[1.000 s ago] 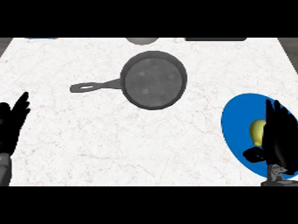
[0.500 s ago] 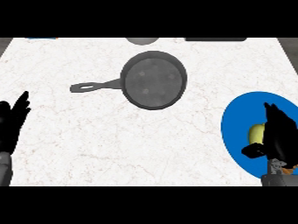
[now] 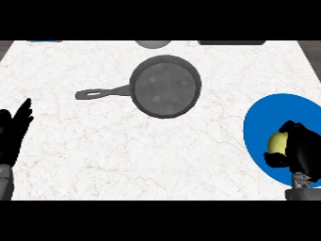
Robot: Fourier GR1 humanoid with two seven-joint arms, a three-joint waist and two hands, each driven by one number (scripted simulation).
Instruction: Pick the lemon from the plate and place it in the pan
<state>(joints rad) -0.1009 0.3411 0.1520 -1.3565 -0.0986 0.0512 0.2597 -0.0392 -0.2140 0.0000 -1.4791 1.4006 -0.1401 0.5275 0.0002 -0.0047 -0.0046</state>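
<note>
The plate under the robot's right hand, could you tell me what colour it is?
The plate is plain blue, seen in the head view.

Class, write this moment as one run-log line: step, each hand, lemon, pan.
step: grasping | right hand: curled round lemon on blue plate | left hand: open, resting at left | pan: empty

No readable text, labels, brands, numbers or signs on anything in view
</note>
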